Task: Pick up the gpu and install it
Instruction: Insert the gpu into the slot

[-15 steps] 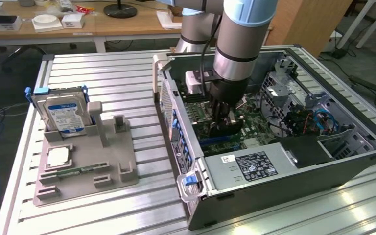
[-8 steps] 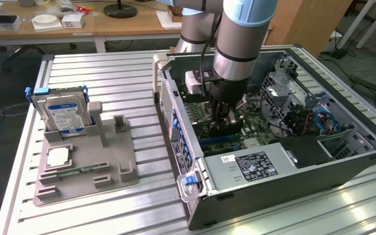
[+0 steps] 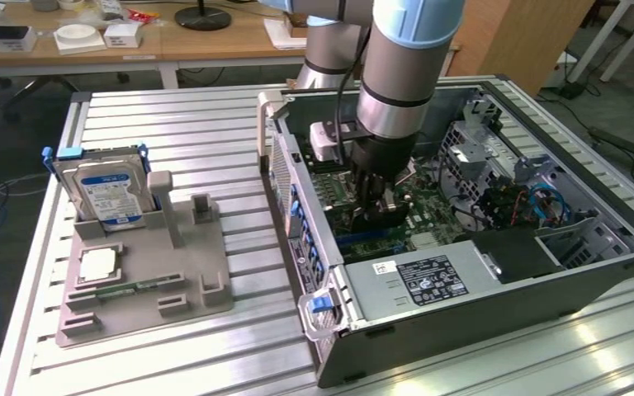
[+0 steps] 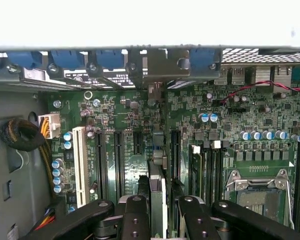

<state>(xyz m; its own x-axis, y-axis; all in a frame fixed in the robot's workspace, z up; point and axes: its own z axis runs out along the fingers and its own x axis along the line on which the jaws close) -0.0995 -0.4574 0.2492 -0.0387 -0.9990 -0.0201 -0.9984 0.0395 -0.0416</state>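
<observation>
slatted aluminium table (image 3: 185,124) under everything, wooden desks (image 3: 130,41) at the back. down inside the open computer case (image 3: 581,280), gripper (image 3: 375,216) clamped on the gpu (image 3: 352,216), card edge-on between the black fingers (image 4: 135,220). from the wrist: gpu (image 4: 157,197) upright over the green motherboard (image 4: 140,125), long axis parallel to the black expansion slots (image 4: 117,160), far end toward the case's rear wall with its blue latches (image 4: 110,59); white slot (image 4: 81,165) and empty cpu socket (image 4: 255,192) to either side. from outside: silver power supply (image 3: 422,285) near the front, grey fixture (image 3: 146,285) on the exterior view's left, holding a hard drive (image 3: 102,190) upright.
</observation>
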